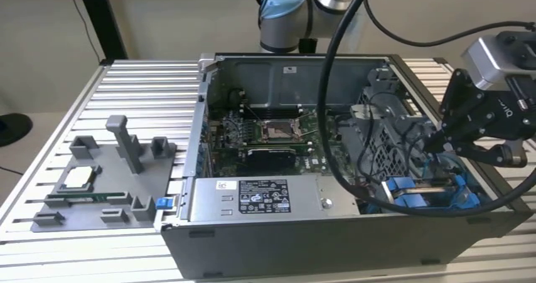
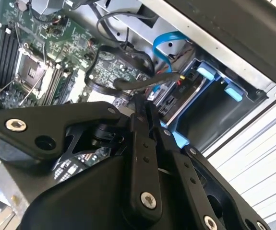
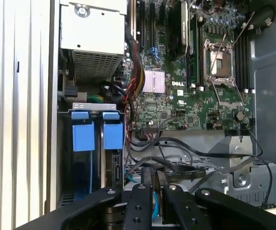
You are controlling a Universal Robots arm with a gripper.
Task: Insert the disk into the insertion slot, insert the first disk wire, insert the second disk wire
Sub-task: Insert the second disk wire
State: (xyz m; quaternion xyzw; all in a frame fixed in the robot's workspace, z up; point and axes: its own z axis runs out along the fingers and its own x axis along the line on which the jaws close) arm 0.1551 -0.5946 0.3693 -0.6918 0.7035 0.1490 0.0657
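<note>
claw (image 2: 140,108) | tilted down over insertion slot (image 2: 210,115) | fingers together, clamped on black cable (image 2: 142,82)

A ribbed, silver aluminium-profile table (image 1: 134,82) spans the exterior view, its slats running across the frame. An open grey sheet-metal computer case (image 1: 335,245) stands on it, filling the centre and lower right of the frame. At the lower left lies a flat grey plastic fixture tray (image 1: 100,198) with upright posts, just beside the case's wall. The robot arm's base, a silver and light-blue cylinder (image 1: 283,19), rises at the table's far edge, top centre. In the first wrist view the table's slats (image 3: 13,120) fill the left side.
</note>
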